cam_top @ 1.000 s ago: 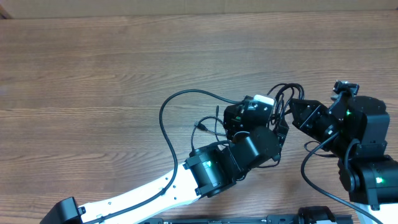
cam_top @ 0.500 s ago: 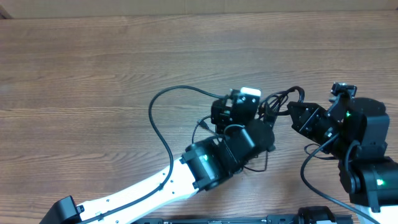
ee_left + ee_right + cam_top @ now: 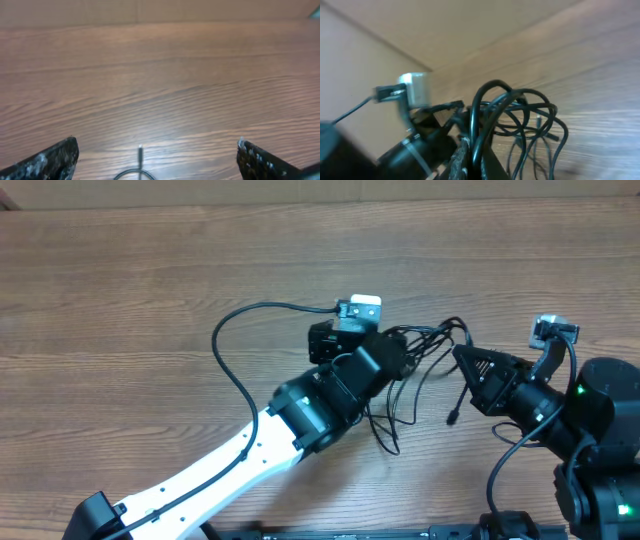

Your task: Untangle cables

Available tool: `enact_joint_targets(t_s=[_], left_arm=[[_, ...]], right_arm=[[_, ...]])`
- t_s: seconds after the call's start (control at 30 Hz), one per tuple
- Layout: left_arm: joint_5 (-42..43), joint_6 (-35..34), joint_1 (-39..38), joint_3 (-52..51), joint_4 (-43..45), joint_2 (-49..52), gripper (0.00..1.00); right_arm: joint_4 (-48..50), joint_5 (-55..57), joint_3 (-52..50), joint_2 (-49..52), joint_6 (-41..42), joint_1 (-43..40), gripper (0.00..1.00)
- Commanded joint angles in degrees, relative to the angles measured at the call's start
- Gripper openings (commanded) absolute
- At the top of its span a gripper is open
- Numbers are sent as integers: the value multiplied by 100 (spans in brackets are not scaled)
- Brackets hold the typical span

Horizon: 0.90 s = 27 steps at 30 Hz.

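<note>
Overhead — tangled cables (image 3: 422,338), right gripper (image 3: 462,355) pinching

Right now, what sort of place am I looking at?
Likely a robotics lab bench: a wood-grain table, a white left arm and black right arm reaching over it, and thin tangled cables pinched in the right tool.

Even, soft light is falling across the wooden table (image 3: 150,270) in the overhead view, casting only faint shadows; the left wrist view is looking slightly hazy; the right wrist view is blurring in places, leaving the cables (image 3: 496,106) fairly sharp.
</note>
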Motion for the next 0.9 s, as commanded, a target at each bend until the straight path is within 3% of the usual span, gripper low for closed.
enact_joint_targets(t_s=[0.0, 0.27, 0.3, 0.33, 0.47, 0.53, 0.6, 0.63, 0.67, 0.87], left_arm=[[39, -105, 184, 85, -195, -120, 100], [181, -98, 730, 87, -444, -120, 99], [402, -74, 820, 85, -446, -120, 95], [654, -28, 887, 85, -442, -120, 81], [1818, 531, 1062, 85, -284, -120, 47], [2870, 1281, 1084, 85, -4, -120, 39], [4677, 2430, 1082, 85, 398, -120, 24], [5082, 2603, 1084, 85, 474, -120, 17], [5351, 2645, 1099, 87, 540, -120, 5], [5364, 2352, 1104, 87, 551, -120, 4]], right_arm=[[87, -385, 243, -98, -315, 4, 4], [109, -658, 243, -98, -573, 4, 4], [96, -654, 243, -98, -575, 4, 4], [96, -651, 243, -98, -579, 4, 4], [138, -634, 243, -98, -614, 4, 4], [166, -634, 243, -98, -614, 4, 4], [155, -632, 243, -98, -619, 4, 4], [153, -632, 243, -98, -669, 4, 4], [136, -590, 243, -98, -798, 2, 4], [-616, 1318, 243, -96, -697, 2, 4]])
